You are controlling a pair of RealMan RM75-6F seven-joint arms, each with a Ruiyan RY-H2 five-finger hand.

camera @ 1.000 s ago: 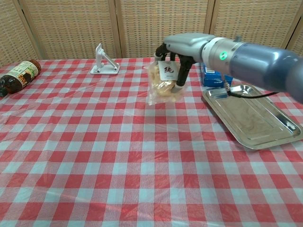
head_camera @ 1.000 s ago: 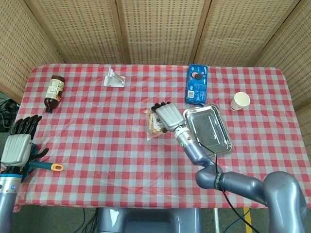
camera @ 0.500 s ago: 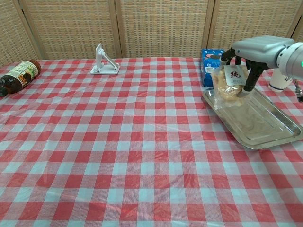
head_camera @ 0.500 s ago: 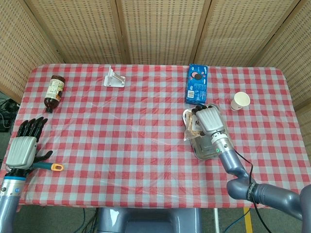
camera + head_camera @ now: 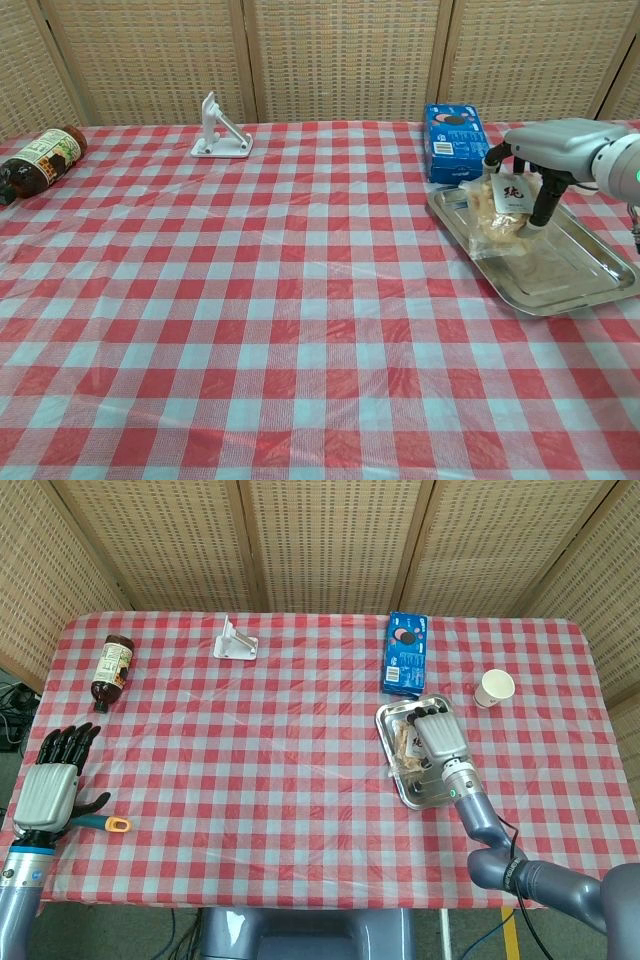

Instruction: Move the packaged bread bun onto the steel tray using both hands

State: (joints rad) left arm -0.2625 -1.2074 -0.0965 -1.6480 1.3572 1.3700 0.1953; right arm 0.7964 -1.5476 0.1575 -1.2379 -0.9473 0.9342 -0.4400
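Bread bun point(image 5: 497, 212) held over the steel tray point(image 5: 590, 280) by the right hand point(image 5: 437, 738)
The packet is gripped in the right hand's closed fingers, low inside the tray; the left hand point(image 5: 47, 785) is kept empty, fingers spread, at the surface's near left edge

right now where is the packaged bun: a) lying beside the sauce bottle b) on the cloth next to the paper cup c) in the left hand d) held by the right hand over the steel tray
d: the right hand grips the packaged bun at the steel tray, its lower end about touching the tray floor.
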